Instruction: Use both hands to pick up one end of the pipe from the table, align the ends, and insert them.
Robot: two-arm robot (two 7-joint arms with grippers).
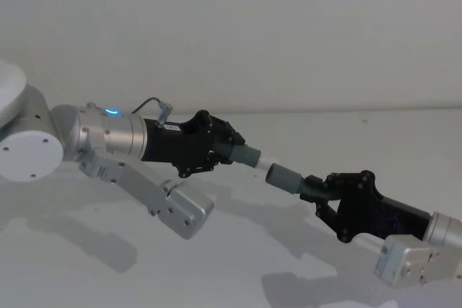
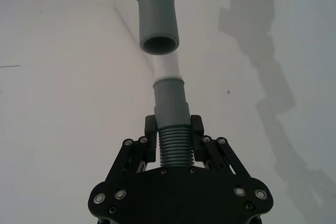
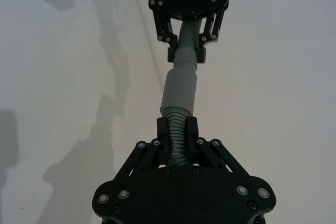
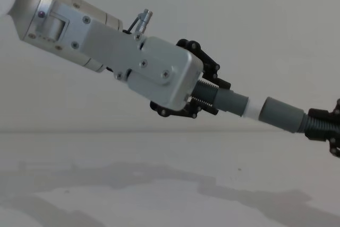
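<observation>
Head view: both arms are raised above the white table (image 1: 303, 272) and meet near the middle, each holding one piece of hose.
Left gripper (image 1: 229, 151): its black fingers are pressed onto the ribbed part of the short hose piece (image 2: 173, 145), just behind its cuff; the left wrist view shows a finger (image 2: 150, 128) on each side of the ribs.
Short piece's cuff (image 1: 247, 156): smooth grey, pointing toward the right gripper, with a narrower white tip (image 1: 261, 166) sticking out of it.
Right gripper (image 1: 317, 191): its fingers pinch the ribbed hose (image 3: 177, 140) of the other piece, directly behind that piece's cuff.
Other cuff (image 1: 283, 177): a wider grey sleeve with an open round mouth, seen hollow in the left wrist view (image 2: 157, 22).
Alignment: the two ends face each other nearly in one line, sloping down toward the robot's right.
Gap: in the chest view the white tip (image 4: 254, 109) reaches right up to the mouth of the wide cuff (image 4: 282, 114); whether it has gone inside cannot be told.
Height: both cuffs hang clear of the table, whose surface shows the arms' shadows.
Left arm: a blue light (image 1: 111, 112) glows on its silver wrist.
</observation>
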